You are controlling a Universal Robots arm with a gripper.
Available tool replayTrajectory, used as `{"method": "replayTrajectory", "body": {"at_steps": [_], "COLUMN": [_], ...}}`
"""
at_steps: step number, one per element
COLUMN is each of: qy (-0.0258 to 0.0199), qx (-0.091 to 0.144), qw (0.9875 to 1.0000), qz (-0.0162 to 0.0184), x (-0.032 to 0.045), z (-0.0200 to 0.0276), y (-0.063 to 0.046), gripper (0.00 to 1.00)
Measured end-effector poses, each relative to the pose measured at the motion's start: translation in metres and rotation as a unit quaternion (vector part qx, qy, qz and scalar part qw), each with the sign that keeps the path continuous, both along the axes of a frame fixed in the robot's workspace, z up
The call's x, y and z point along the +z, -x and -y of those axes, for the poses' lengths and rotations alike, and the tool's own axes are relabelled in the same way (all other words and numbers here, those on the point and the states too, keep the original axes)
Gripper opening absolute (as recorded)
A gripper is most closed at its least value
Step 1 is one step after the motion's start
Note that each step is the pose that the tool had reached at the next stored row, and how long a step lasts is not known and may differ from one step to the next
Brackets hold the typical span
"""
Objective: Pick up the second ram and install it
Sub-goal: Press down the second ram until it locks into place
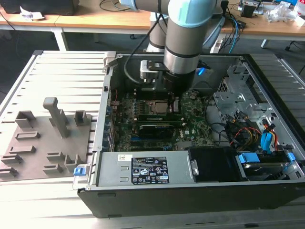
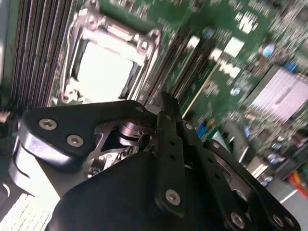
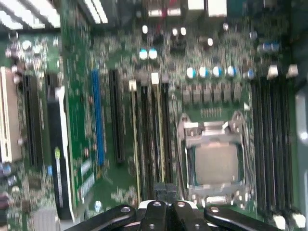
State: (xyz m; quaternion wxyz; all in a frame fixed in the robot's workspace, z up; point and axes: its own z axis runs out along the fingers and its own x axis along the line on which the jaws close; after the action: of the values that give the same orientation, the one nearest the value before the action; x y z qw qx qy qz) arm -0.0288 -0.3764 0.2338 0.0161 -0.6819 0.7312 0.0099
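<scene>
At the front of the exterior view, the grey power supply (image 1: 143, 169) is seen inside the open computer case (image 1: 267, 200). Behind it the robot arm (image 1: 183, 43) is lowered over the green motherboard (image 1: 195, 119). A grey fixture tray (image 1: 28, 143) is laid close beside the case, at the exterior view's left.

In the second wrist view, the black gripper (image 2: 166, 108) is seen closest. Its fingers are drawn together just above the board, beside the metal-framed processor socket (image 2: 106, 62).

In the first wrist view, the gripper (image 3: 166, 192) is again nearest, with its linkages folded inward and its fingertips closed up. The second ram (image 3: 158, 134) is seated upright in a slot between the blue slot (image 3: 97, 120) and the processor socket (image 3: 214, 159), with another stick (image 3: 134, 134) just beside it. The fingertips are placed at its near end. Whether the ram is actually pinched between them cannot be told.
</scene>
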Motion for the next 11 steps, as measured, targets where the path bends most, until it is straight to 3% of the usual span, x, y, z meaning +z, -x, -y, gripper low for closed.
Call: {"method": "replayTrajectory", "body": {"at_steps": [2, 6, 11], "qy": [0.0001, 0.0001, 0.0002], "qx": [0.000, 0.000, 0.000], "qw": [1.0000, 1.0000, 1.0000], "qz": [0.0017, 0.0038, 0.0037], "x": [-0.0007, -0.0023, -0.0058], "z": [0.0000, 0.0000, 0.0001], "y": [0.021, 0.046, 0.049], "gripper": [0.11, 0.11, 0.11]}}
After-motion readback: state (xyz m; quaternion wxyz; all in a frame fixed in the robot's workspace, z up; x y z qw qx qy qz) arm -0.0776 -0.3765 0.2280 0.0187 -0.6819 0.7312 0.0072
